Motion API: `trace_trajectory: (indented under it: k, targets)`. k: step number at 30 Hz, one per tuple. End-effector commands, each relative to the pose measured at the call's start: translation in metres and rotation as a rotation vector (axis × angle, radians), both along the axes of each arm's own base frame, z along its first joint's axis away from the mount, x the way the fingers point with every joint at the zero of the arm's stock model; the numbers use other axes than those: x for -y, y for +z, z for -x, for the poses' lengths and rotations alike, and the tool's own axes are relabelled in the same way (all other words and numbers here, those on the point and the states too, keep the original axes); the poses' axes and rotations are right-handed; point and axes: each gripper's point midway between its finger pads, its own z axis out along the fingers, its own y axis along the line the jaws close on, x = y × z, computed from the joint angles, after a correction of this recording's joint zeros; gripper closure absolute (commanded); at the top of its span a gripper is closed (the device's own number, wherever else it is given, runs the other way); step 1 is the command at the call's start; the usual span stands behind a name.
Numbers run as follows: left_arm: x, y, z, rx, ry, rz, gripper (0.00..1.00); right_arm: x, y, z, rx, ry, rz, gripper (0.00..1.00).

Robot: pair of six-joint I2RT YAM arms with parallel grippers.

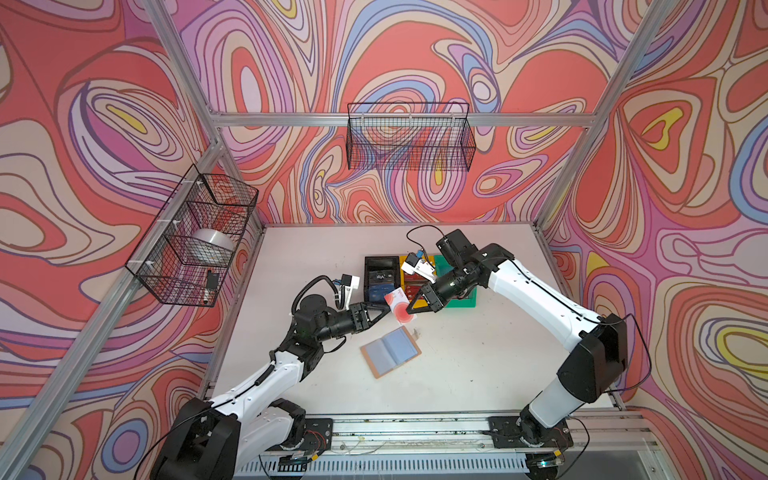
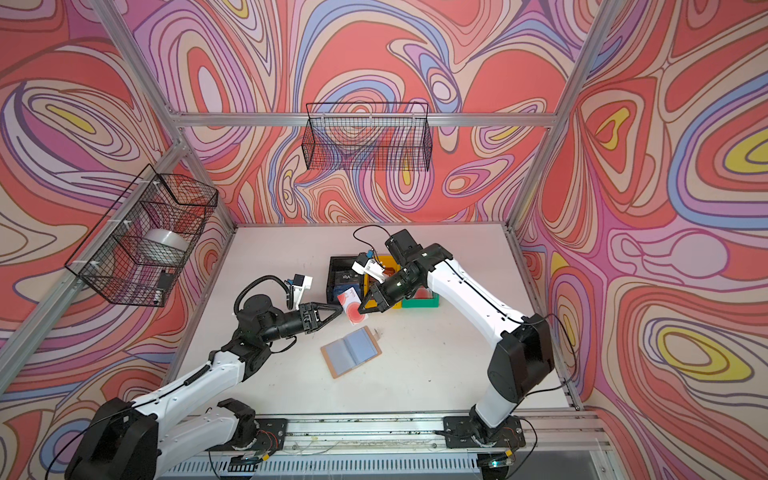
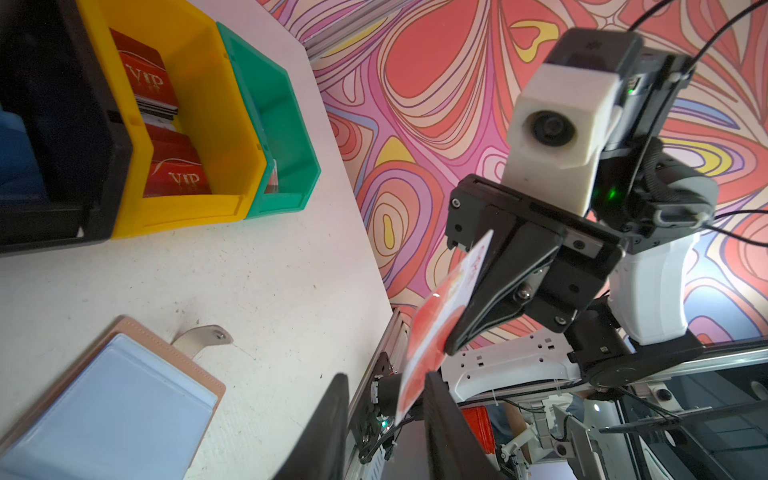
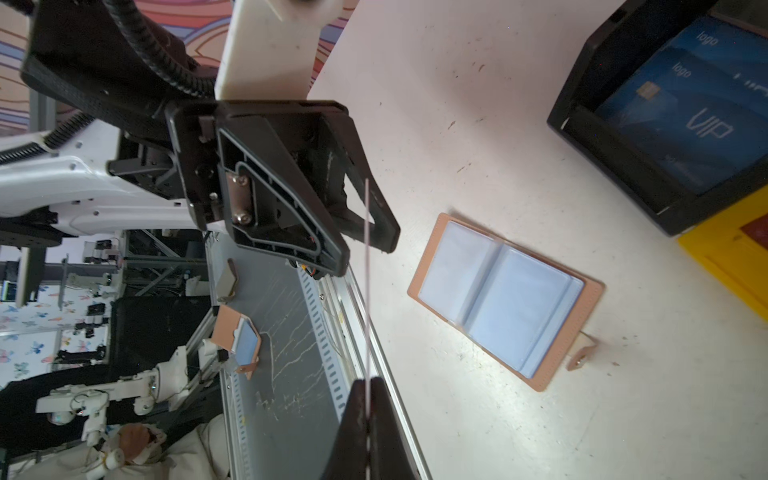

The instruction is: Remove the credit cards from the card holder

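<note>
The right pincer (image 1: pixel 409 312) is clamping one edge of a pale credit card (image 1: pixel 400 305) bearing a red circle, holding it in the air above the middle of the table (image 1: pixel 478 365). The left pincer (image 1: pixel 388 310) is facing it from the opposite side with its jaws standing apart around the card's other edge, so the right arm alone is carrying the grasp. The card's long axis is running roughly from far edge to near edge, across the line joining the two pincers. The green bin (image 3: pixel 286 137), where a similar pale card appears to be lying, is sitting just behind the right pincer toward the right edge, beside the yellow bin (image 3: pixel 187 216) and the black bin (image 3: pixel 108 137); the right arm is judged the nearer one for delivery there. The card holder (image 1: pixel 390 352) is lying open, sleeves up, toward the near edge from both pincers and well apart from the bins; its visible sleeves are looking empty, so the task is probably nearing completion.
</note>
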Motion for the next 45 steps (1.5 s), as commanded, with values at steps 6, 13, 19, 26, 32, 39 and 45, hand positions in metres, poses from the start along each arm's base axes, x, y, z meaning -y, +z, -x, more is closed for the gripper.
trace_trajectory:
  k: [6, 13, 19, 26, 32, 39, 45]
  targets:
    - [-0.020, -0.025, 0.013, -0.031, 0.058, -0.184, 0.61, 0.079, -0.021, -0.044, 0.313, -0.006, 0.499, 1.00]
    - [-0.031, -0.033, 0.020, -0.055, 0.089, -0.277, 0.61, 0.133, 0.007, -0.062, 0.605, 0.209, 0.719, 1.00]
    - [-0.034, -0.035, 0.020, -0.057, 0.102, -0.285, 0.60, 0.177, -0.006, -0.069, 0.644, 0.395, 0.852, 1.00]
    - [-0.033, -0.038, 0.019, -0.068, 0.099, -0.297, 0.60, 0.193, -0.031, -0.096, 0.557, 0.455, 0.878, 1.00]
    - [-0.036, -0.040, 0.018, -0.075, 0.112, -0.317, 0.60, 0.178, -0.056, -0.119, 0.519, 0.529, 0.838, 1.00]
    - [-0.039, -0.043, 0.016, -0.083, 0.134, -0.333, 0.60, 0.175, -0.085, -0.137, 0.481, 0.597, 0.846, 1.00]
    - [-0.039, -0.047, 0.013, -0.097, 0.135, -0.340, 0.60, 0.180, -0.102, -0.146, 0.454, 0.599, 0.840, 1.00]
